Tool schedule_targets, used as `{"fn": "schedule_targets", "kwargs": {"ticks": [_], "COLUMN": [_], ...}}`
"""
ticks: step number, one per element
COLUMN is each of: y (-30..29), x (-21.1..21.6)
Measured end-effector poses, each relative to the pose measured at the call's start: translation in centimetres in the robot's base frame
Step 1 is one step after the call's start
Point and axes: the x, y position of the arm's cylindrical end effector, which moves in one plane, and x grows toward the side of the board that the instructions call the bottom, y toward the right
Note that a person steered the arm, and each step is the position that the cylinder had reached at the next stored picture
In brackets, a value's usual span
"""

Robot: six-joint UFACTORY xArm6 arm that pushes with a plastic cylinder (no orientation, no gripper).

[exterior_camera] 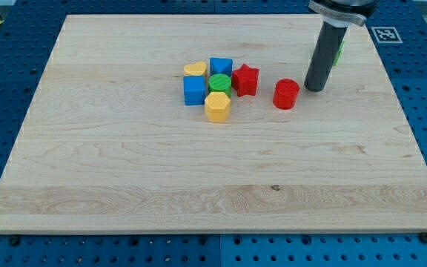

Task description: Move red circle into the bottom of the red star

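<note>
The red circle (pixel 286 94), a short red cylinder, stands on the wooden board right of centre in the upper half. The red star (pixel 245 79) stands to its left and slightly higher, a small gap apart. My tip (pixel 315 89) rests on the board just right of the red circle and a little higher, close to it, with a narrow gap showing. The dark rod rises from there to the view's top.
Left of the red star is a tight cluster: a green circle (pixel 219 82), a blue cube (pixel 221 67), a yellow heart (pixel 194 70), a blue block (pixel 194 90) and a yellow hexagon (pixel 217 107). A green block (pixel 339 50) shows partly behind the rod.
</note>
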Motion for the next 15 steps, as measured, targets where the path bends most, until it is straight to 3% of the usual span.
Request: {"fn": "schedule_targets", "kwargs": {"ticks": [3, 6, 12, 15], "y": [-3.9, -0.8, -4.8, -3.2], "x": [0.1, 1.0, 2.1, 3.5]}}
